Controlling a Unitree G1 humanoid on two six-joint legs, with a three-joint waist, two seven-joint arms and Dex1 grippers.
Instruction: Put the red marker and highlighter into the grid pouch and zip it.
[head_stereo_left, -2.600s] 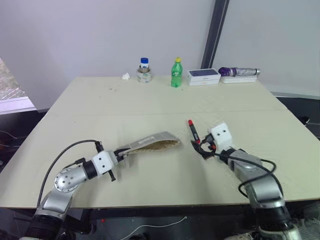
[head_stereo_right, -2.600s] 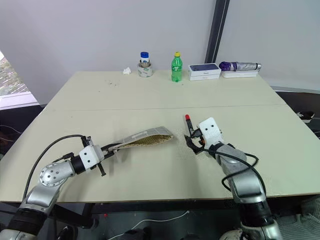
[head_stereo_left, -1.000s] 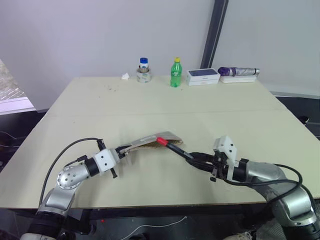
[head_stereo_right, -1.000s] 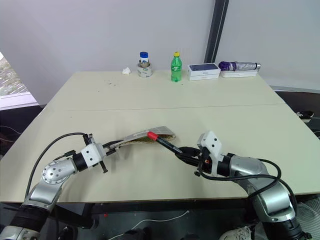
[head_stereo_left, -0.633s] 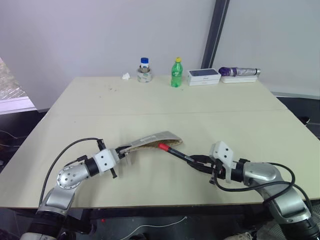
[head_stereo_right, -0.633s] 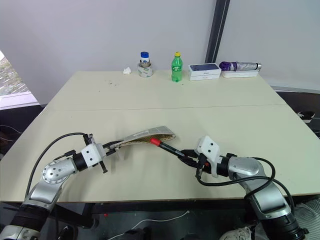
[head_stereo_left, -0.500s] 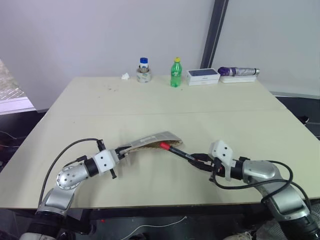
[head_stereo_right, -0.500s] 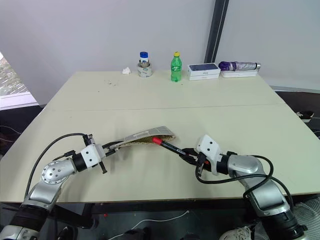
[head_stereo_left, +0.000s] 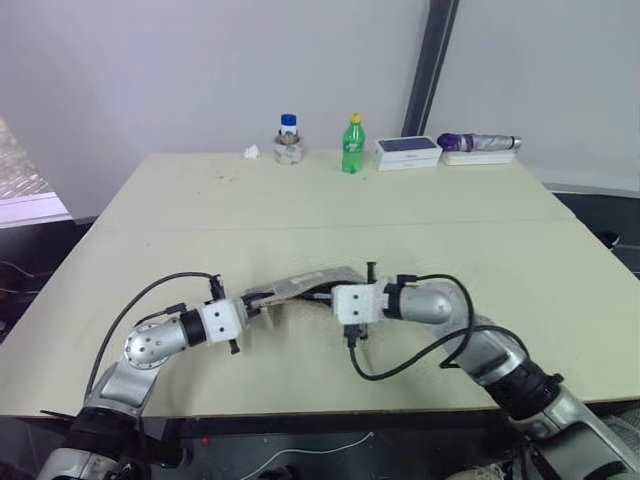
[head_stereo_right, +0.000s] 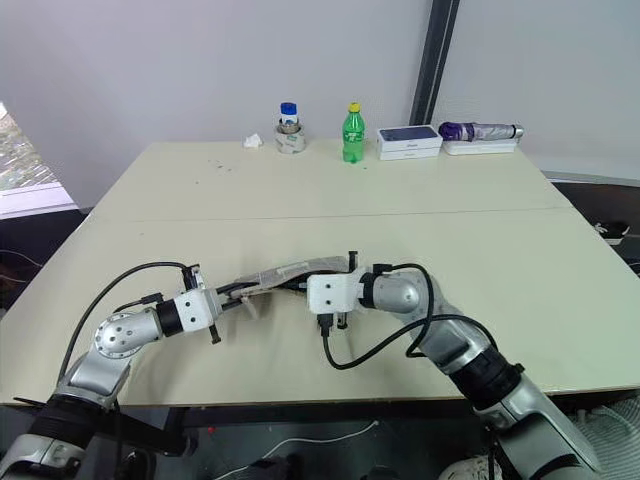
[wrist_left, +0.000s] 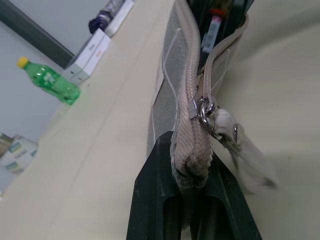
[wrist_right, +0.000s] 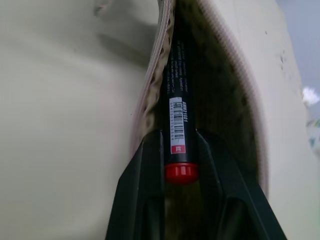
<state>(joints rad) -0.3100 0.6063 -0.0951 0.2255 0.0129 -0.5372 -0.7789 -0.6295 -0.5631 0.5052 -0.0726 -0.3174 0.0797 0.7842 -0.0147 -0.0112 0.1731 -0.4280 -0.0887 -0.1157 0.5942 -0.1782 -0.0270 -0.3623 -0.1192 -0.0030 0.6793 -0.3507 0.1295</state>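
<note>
While the slim red-capped marker with its dark barrel (wrist_right: 176, 100) slid partway into the grey grid-patterned fabric pouch (wrist_left: 170, 80), the right gripper (wrist_right: 180, 150) stayed clamped on its rear end. The left gripper (wrist_left: 192, 170) pinched the pouch's zipper end (apparently holding the mouth open and raised).

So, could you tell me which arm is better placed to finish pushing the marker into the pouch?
The right: its tool grips the red marker, already partway inside the grid pouch, while the left tool pinches the pouch's end.
</note>
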